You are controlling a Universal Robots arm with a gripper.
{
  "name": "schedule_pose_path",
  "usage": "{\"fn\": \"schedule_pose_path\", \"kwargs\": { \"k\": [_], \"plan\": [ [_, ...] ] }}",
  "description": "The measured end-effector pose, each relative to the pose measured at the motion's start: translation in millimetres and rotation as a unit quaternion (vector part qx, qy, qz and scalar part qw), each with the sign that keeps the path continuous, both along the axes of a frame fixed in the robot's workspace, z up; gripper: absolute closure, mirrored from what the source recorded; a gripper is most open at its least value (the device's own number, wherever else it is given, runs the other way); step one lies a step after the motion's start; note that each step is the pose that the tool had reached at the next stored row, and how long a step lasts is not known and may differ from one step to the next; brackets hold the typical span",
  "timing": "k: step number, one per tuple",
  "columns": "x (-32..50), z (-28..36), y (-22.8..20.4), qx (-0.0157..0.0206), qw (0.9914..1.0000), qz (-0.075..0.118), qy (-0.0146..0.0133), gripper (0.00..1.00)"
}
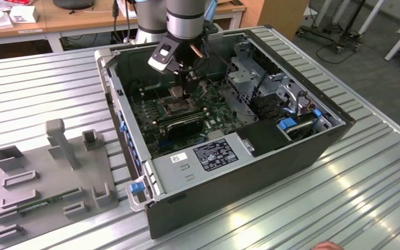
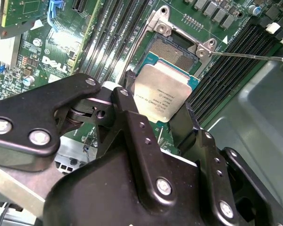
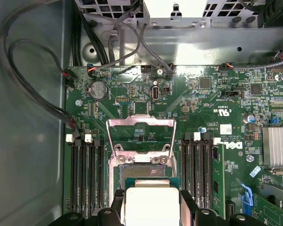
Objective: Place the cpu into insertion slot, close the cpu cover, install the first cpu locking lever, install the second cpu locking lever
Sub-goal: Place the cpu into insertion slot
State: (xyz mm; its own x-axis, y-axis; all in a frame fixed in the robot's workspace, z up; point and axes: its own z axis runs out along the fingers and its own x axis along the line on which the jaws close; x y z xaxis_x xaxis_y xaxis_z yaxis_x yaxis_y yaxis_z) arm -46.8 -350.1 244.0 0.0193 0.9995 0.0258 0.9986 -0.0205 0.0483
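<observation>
Evidently, claw (image 2: pixel 158 109) clenched on the cpu (image 2: pixel 162 92), chip edges partly hidden, over the insertion slot (image 2: pixel 177 52), cpu cover (image 3: pixel 141 122) open.

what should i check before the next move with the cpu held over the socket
1. Grip on the cpu: ok, gripper shut on its edges.
2. cpu cover raised off the insertion slot: ok.
3. Slot empty: ok, in both wrist views.
4. Locking lever swung aside: ok.
5. cpu squared and centred over the slot: cannot tell.
</observation>
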Motion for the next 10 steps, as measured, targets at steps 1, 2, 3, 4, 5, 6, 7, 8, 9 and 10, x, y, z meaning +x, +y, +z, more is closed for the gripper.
{"fn": "schedule_pose_path", "kwargs": {
  "k": [1,2,3,4,5,6,7,8,9,10],
  "plan": [
    [0.0,-0.4,0.0,0.0002,1.00000,0.000,0.0000,0.46],
    [0.0,-0.8,0.0,0.0003,1.00000,0.000,0.0000,0.46],
    [0.0,-1.2,0.0,0.0004,1.00000,0.000,-0.0001,0.46],
    [0.0,-1.6,0.0,0.0005,1.00000,0.000,-0.0001,0.46],
    [0.0,-2.2,0.0,0.0005,1.00000,0.000,-0.0001,0.46],
    [0.0,-2.7,0.0,0.0005,1.00000,0.000,-0.0002,0.46],
    [0.0,-3.2,0.0,0.0005,1.00000,0.000,-0.0003,0.46],
    [-0.1,-3.6,0.0,0.0005,1.00000,0.000,-0.0004,0.46],
    [-0.1,-4.2,0.0,0.0005,1.00000,0.000,-0.0004,0.46],
    [-0.2,-5.3,0.0,0.0005,1.00000,0.000,-0.0007,0.46]
  ]
}}
